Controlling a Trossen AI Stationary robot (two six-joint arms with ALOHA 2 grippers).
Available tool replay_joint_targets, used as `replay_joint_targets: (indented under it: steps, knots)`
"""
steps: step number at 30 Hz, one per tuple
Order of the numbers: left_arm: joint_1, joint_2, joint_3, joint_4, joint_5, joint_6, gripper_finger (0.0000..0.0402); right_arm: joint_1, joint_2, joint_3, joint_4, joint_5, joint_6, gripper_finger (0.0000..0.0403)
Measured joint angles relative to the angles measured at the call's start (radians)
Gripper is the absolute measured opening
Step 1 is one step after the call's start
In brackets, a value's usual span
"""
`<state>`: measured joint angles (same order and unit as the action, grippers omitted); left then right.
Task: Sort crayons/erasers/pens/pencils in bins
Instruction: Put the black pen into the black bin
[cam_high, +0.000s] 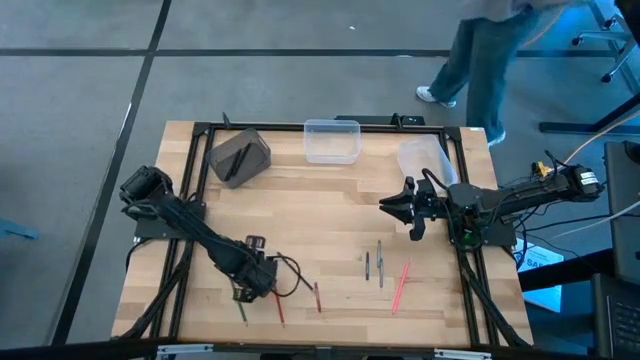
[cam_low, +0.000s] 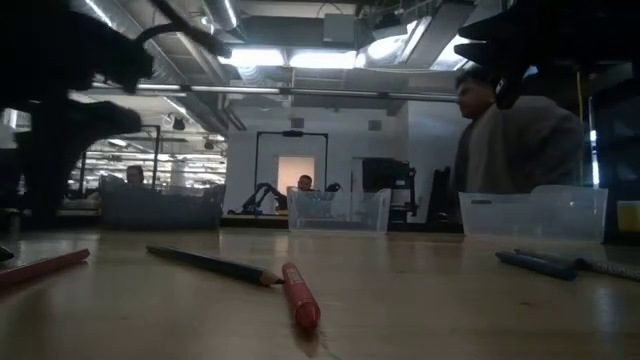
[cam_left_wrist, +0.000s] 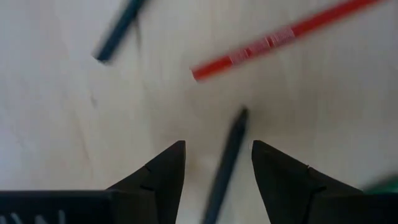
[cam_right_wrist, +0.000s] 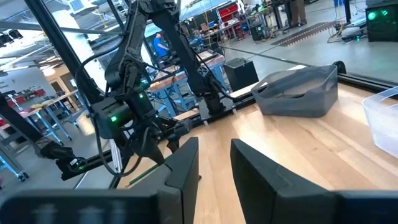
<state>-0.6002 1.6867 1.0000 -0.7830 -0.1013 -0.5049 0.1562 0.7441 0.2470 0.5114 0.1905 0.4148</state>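
My left gripper (cam_left_wrist: 217, 146) points down over the table's near left part (cam_high: 243, 293). It is open, with a finger on either side of a dark pencil (cam_left_wrist: 227, 162) that lies flat on the wood, and it touches nothing. A red pencil (cam_left_wrist: 280, 40) and another dark stick (cam_left_wrist: 118, 31) lie just past it. More sticks lie flat to the right: a red one (cam_high: 318, 297), two dark pens (cam_high: 373, 266) and a pink one (cam_high: 402, 285). My right gripper (cam_high: 388, 205) is held level above the table's right part, open and empty (cam_right_wrist: 214, 144).
Three bins stand along the far edge: dark grey (cam_high: 238, 157), clear (cam_high: 332, 140) and whitish (cam_high: 425, 160). A black frame (cam_high: 200, 150) borders the tabletop. A person (cam_high: 480, 60) walks beyond the far edge. Bare wood lies in the middle of the table.
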Motion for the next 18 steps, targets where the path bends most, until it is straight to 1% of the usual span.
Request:
replay_joint_targets:
  steps: [2,5,9,15,18]
  knots:
    - [-0.008,0.000,0.000,-0.021,0.034,-0.017,0.0178,0.000,0.000,0.000,0.000,0.000,0.000,0.0097]
    - [-0.019,0.000,-0.001,-0.060,0.041,-0.036,0.0178,0.000,0.000,0.000,0.000,0.000,0.004,0.0097]
    - [-0.018,0.000,-0.043,-0.070,0.060,-0.046,0.0171,0.000,0.000,0.000,0.000,0.000,0.011,0.0097]
    - [-0.017,-0.006,-0.118,-0.052,0.113,-0.092,0.0147,0.000,0.000,0.000,0.000,0.000,0.023,0.0097]
    - [-0.013,-0.007,-0.131,-0.043,0.109,-0.094,0.0132,0.000,0.000,0.000,0.000,0.000,0.023,0.0097]
